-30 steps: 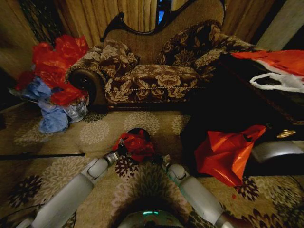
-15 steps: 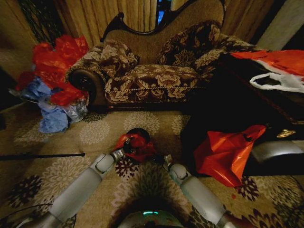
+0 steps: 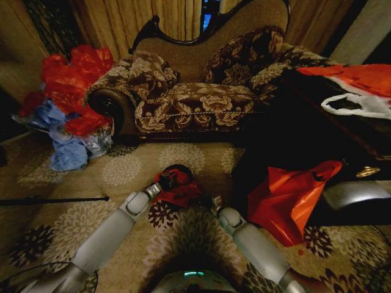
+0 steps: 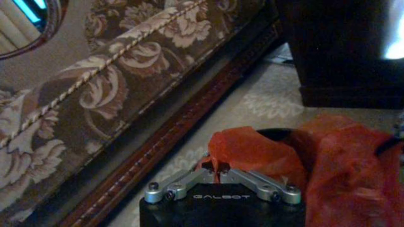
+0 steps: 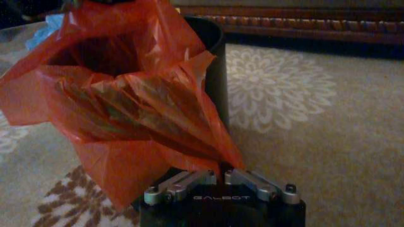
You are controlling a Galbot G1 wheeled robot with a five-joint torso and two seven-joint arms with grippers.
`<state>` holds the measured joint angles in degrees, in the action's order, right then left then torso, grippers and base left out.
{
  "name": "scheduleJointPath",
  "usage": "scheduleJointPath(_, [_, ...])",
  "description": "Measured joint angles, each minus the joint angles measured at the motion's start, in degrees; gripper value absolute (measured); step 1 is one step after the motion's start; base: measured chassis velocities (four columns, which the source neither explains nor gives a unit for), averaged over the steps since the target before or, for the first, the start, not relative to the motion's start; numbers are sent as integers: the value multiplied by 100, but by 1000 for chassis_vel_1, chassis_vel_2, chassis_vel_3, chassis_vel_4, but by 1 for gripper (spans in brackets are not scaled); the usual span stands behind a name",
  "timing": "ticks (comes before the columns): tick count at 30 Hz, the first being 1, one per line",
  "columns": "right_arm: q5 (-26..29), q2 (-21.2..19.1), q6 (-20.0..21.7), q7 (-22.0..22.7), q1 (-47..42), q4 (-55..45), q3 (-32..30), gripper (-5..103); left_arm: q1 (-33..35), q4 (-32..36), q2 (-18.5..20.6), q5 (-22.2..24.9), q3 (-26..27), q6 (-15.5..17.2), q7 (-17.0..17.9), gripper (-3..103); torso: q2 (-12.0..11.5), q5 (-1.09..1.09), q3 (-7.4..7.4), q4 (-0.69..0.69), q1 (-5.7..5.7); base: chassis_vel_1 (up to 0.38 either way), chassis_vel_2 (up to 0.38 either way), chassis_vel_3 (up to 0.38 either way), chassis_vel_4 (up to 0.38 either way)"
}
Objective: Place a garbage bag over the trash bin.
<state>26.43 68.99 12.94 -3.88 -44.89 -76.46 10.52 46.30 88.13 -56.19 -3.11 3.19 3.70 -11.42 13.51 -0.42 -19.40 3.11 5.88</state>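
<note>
Crinkly deep-red plastic, the garbage bag (image 3: 178, 186) is sitting bunched on the trash bin (image 3: 181, 170), which is standing on the carpet (image 3: 122, 171) at 6 o'clock from the sofa (image 3: 195, 97). Its mouth is gaping over the rim but, by my reading, is not yet drawn down around it. Left gripper (image 3: 160, 185) is pinching the bag's edge at 9 o'clock. Right gripper (image 3: 208, 200) is pinching the edge at 4 o'clock. Both forearms are reaching forward, converging on the bin.
</note>
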Motion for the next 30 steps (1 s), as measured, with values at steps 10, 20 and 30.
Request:
scheduleJointPath(10, [9,-78,-28,19,-49,-86,-65,0,-469,-120,-128,475,-98,363,556,0,0,0,0,1,0,0,0,0,0])
scheduleJointPath(20, [-37,-130,-35,22,-94,-189,-109,0,-613,-79,101,1019,198,602,1190,0,0,0,0,1,0,0,0,0,0])
scheduleJointPath(30, [-95,-108,-35,53,-8,-163,-103,0,-92,-148,190,1538,456,711,1839,0,0,0,1,0,0,0,0,0,0])
